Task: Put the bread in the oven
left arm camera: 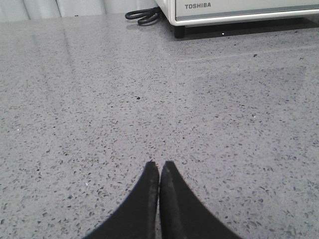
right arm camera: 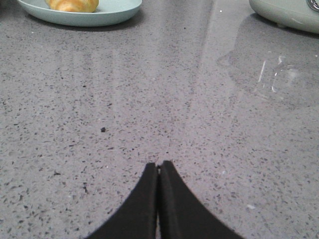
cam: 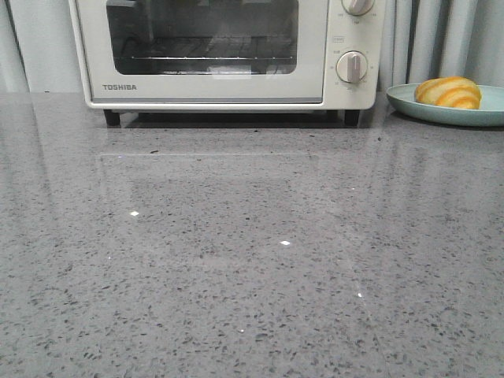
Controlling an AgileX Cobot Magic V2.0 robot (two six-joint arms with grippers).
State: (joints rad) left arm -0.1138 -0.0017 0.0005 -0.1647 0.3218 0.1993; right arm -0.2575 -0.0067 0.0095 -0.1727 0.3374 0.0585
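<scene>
— Location of the bread (cam: 449, 92)?
— On the green plate (cam: 409, 105), back right of the grey counter (cam: 252, 260), just right of the oven (cam: 228, 51); door shut.
— Grippers?
— Left gripper (left arm camera: 159, 167) and right gripper (right arm camera: 158, 167) both pressed together, empty, over bare counter well short of the oven.

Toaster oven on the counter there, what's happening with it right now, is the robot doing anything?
Nothing is being handled yet. The oven stands at the back of the grey counter with its door shut. The bread lies on a green plate to the oven's right. The left gripper and the right gripper are both shut and empty, each low over bare counter. So the job has not really started.
</scene>
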